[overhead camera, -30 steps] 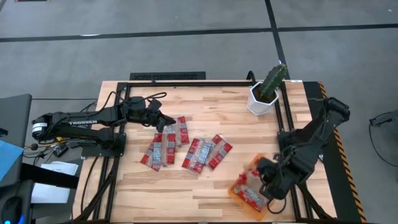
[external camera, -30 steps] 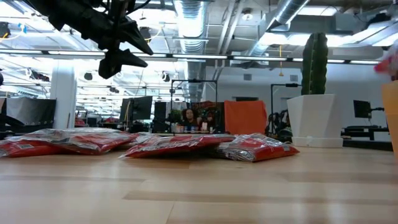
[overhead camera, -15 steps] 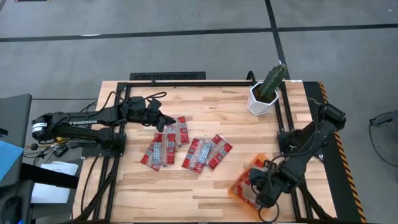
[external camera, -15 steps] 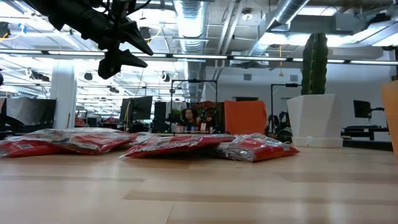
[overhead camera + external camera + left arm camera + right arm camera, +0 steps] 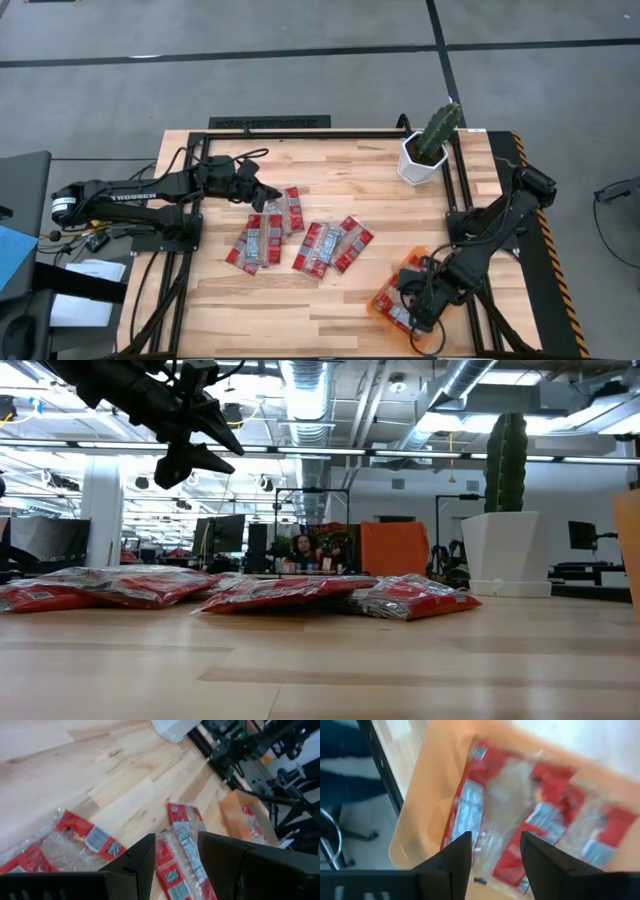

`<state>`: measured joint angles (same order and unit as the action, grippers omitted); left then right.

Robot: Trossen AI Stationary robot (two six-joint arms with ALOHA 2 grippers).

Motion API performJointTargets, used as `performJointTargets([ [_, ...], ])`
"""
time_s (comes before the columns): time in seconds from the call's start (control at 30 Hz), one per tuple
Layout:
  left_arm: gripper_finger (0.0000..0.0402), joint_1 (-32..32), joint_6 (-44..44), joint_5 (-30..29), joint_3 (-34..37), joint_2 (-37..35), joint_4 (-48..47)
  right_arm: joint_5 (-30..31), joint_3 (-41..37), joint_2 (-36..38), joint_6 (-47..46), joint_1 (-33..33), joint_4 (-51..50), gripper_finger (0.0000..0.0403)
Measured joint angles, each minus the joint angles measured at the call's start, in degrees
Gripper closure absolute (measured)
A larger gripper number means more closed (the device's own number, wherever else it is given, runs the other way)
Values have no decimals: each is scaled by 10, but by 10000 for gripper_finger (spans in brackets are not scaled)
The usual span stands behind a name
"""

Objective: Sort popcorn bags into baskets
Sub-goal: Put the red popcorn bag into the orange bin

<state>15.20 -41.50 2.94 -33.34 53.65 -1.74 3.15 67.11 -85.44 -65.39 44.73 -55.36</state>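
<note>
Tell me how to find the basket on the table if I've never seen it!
Look at the wooden table from above and find the white pot with the cactus at a far corner. Follow that side toward the near edge, under the right gripper. There sits the basket: the only orange tub, with red popcorn bags inside, while the other bags lie loose mid-table.

My overhead camera looks down at a slant on the whole pale wooden slatted table (image 5: 330, 290). My low camera sits at tabletop height, facing level across it into the room. My left wrist camera looks past my left gripper (image 5: 175, 852) toward the shallow orange translucent plastic basket (image 5: 231, 817), at four o'clock overhead. My right wrist camera hangs close above that basket, seemingly looking almost straight down, though it is blurred.
</note>
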Motion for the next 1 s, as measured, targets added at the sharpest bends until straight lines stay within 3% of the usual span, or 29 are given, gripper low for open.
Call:
performJointTargets([
  [0.33,258,-30,-23,32,-1,66,41,134,1,112,-19,-118,-21,210],
  [0.57,276,-102,-58,54,0,148,89,152,1,90,31,-223,35,210],
  [0.73,306,-170,-91,0,0,188,119,148,1,32,30,-250,99,202],
  [1.0,364,-275,-145,-123,0,246,136,148,0,-74,-64,-236,241,193],
])
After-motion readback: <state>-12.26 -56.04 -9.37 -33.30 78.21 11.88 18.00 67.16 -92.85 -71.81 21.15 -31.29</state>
